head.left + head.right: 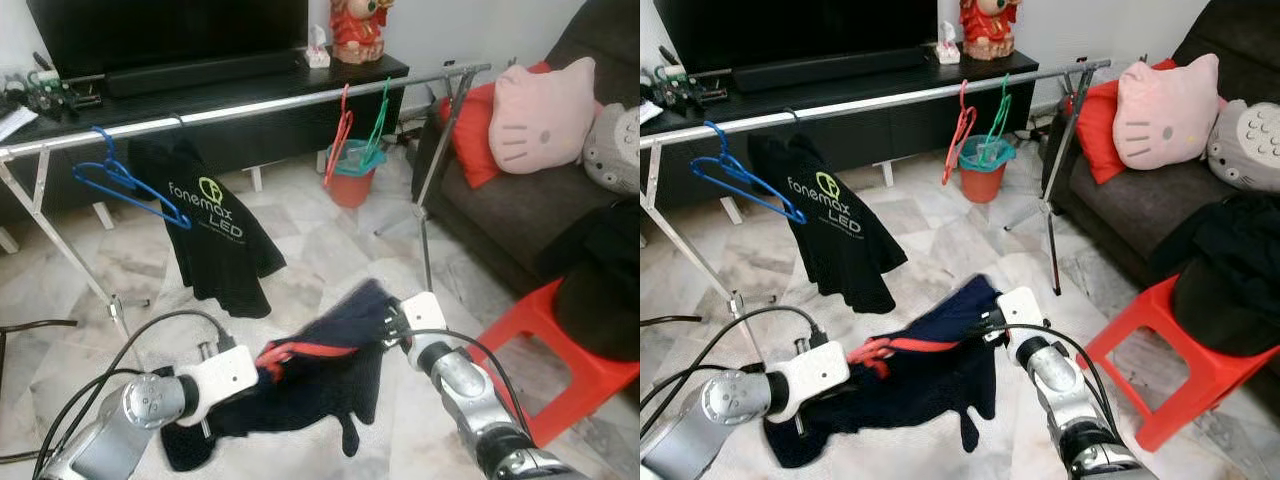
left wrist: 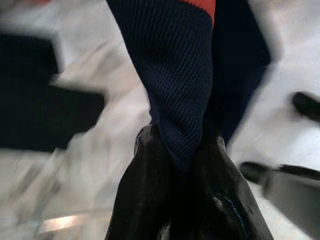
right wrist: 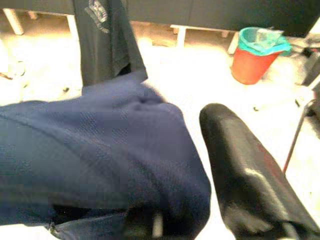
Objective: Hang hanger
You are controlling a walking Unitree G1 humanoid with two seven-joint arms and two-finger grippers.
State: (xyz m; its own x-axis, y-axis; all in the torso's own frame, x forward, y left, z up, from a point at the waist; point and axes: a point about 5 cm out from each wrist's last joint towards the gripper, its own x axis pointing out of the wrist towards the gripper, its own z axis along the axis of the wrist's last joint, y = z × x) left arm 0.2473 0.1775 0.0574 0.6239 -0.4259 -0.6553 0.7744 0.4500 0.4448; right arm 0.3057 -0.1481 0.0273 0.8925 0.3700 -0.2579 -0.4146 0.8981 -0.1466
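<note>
Navy garment (image 1: 320,370) with red trim at its collar is held low between both arms, well below the rail (image 1: 250,105); judged roughly midway, lift and hooking remain. Left gripper (image 2: 180,150) is pinching the navy knit. Right gripper (image 3: 200,165): cloth covers one finger, so I cannot tell its state. Hanger hook hidden in folds. Black shirt (image 1: 210,225) and blue hanger (image 1: 125,185) already hang.
</note>
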